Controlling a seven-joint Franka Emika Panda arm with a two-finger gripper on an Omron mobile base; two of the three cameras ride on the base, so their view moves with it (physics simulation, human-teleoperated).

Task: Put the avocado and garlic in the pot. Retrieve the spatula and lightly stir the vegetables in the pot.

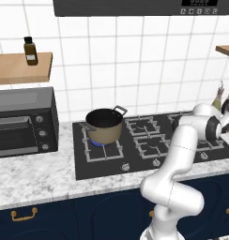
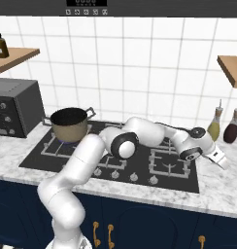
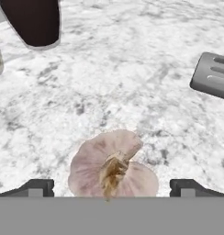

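Observation:
A pale pink garlic bulb (image 3: pixel 111 166) lies on the marble counter, right between my two finger tips. My gripper (image 3: pixel 111 187) is open, one tip at each side of the bulb and apart from it. The grey slotted blade of the spatula (image 3: pixel 212 75) lies on the counter beyond it. From the right base view the gripper (image 2: pixel 220 159) hangs low over the counter right of the stove. The brass-tan pot (image 1: pixel 104 125) (image 2: pixel 69 124) stands on the stove's far left burner, over a blue flame. The avocado is out of view.
Two bottles (image 2: pixel 214 124) (image 2: pixel 231 127) stand at the wall behind my hand; the dark one (image 3: pixel 35 22) is close ahead. A black stove (image 1: pixel 149 140) spans the middle. A black oven (image 1: pixel 25 122) sits at the left, under a wooden shelf (image 1: pixel 22 68).

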